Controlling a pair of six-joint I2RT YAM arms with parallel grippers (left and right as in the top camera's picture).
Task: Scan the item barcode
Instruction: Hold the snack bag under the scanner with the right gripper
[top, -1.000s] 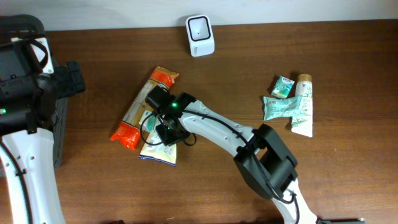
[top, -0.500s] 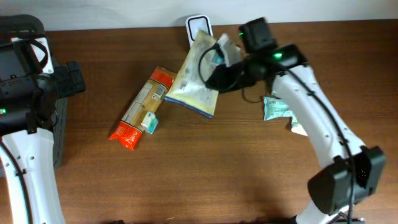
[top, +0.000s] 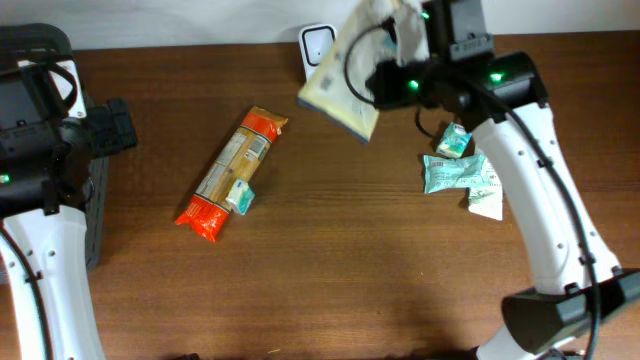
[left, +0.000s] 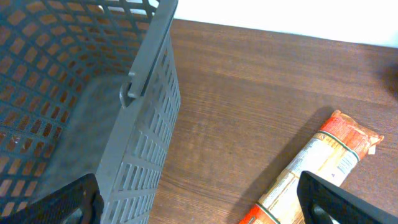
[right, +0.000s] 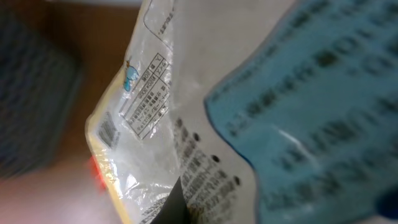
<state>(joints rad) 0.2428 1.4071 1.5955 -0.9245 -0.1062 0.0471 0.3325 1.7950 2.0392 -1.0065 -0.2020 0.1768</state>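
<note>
- Right gripper (top: 392, 35): fingers pinch the pale yellow-edged pouch (top: 345, 80), lifted off the desk (top: 330, 270), just beside the white scanner (top: 317, 42).
- Left gripper (left: 199, 202): fingers spread wide, beside the grey basket (left: 143, 124), holding nothing.

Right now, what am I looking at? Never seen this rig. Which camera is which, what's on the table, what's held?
Two robot arms stand at a wooden table, each ending in a two-finger gripper.

The top-down picture comes from a fixed camera above. The other two come from cameras on each wrist.

The right gripper is shut on a clear snack bag, lifted by the white barcode scanner at the far edge. Its wrist view shows that bag's printed label close up.

The left gripper is open and holds nothing, beside a grey mesh basket.

On the table lie a long orange packet and a cluster of small green-and-white packets.
</note>
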